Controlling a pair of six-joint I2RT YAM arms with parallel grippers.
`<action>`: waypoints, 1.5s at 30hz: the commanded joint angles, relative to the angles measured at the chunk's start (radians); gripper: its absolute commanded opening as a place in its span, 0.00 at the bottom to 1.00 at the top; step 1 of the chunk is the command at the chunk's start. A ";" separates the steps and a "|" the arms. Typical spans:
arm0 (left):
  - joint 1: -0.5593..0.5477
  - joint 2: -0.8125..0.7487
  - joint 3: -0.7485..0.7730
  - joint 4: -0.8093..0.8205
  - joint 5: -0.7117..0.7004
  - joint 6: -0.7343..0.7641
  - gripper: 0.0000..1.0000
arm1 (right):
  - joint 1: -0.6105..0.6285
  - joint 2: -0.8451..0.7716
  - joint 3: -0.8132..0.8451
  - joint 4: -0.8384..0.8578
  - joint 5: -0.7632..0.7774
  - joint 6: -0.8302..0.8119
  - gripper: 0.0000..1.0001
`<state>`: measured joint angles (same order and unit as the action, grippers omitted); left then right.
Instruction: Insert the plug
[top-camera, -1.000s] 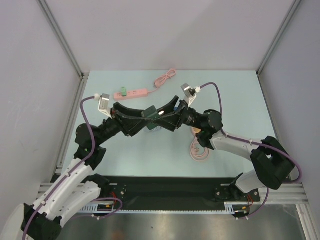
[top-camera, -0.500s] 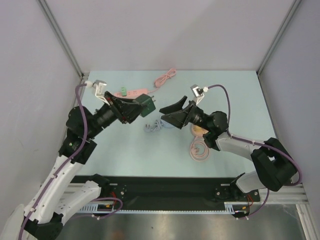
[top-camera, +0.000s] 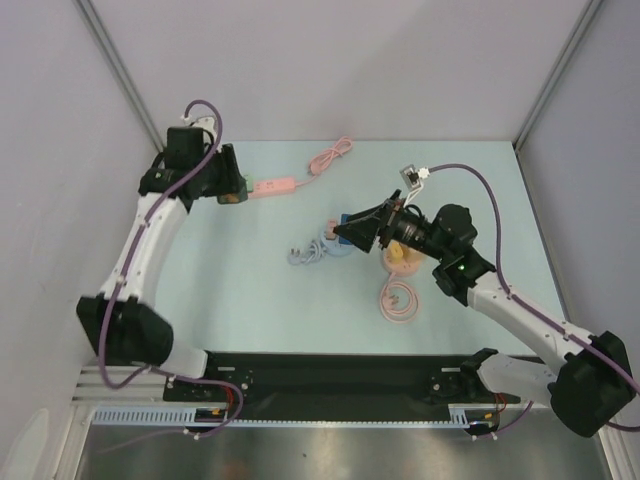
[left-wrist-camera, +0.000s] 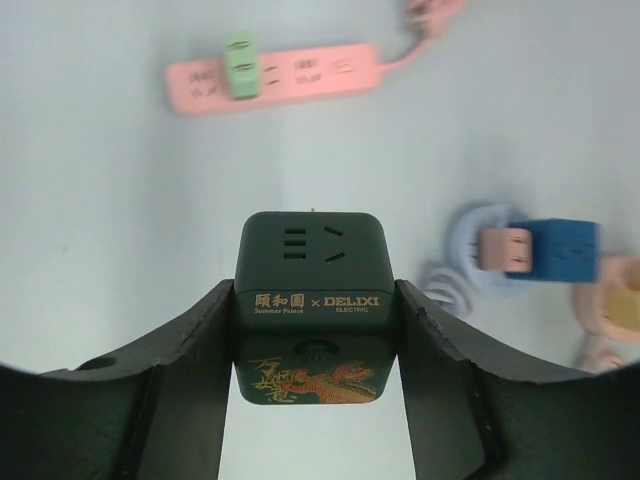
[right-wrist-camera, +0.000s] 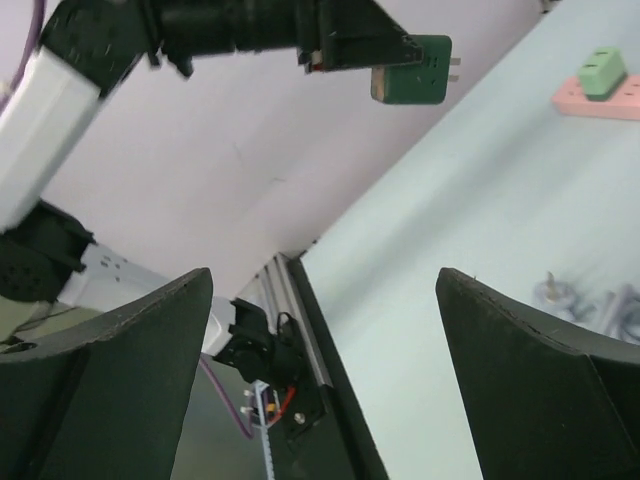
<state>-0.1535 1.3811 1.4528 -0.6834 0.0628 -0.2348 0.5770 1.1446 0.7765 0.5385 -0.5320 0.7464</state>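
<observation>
Left gripper (left-wrist-camera: 312, 295) is part-closed, clamping the green cube plug (left-wrist-camera: 310, 255) by its sides at frame centre. Prongs face outward, presumably to line up with the pink power strip (left-wrist-camera: 270, 75) at upper left. Right gripper (right-wrist-camera: 322, 285) is spread wide and empty, likely just staying clear.

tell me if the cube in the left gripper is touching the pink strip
Apart. The right wrist view shows the cube held up in the left gripper, its prongs well short of the pink strip lying on the table.
</observation>
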 joint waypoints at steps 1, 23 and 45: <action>0.086 0.132 0.165 -0.091 -0.029 0.100 0.00 | 0.004 -0.055 0.038 -0.253 0.059 -0.148 1.00; 0.226 0.955 0.905 -0.295 0.170 0.084 0.00 | -0.012 -0.008 0.061 -0.416 -0.023 -0.226 1.00; 0.226 1.050 0.931 -0.266 0.123 0.042 0.00 | 0.011 0.010 0.064 -0.443 -0.014 -0.254 1.00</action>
<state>0.0723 2.4081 2.3322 -0.9680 0.1860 -0.1650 0.5808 1.1595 0.7948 0.0856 -0.5556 0.5179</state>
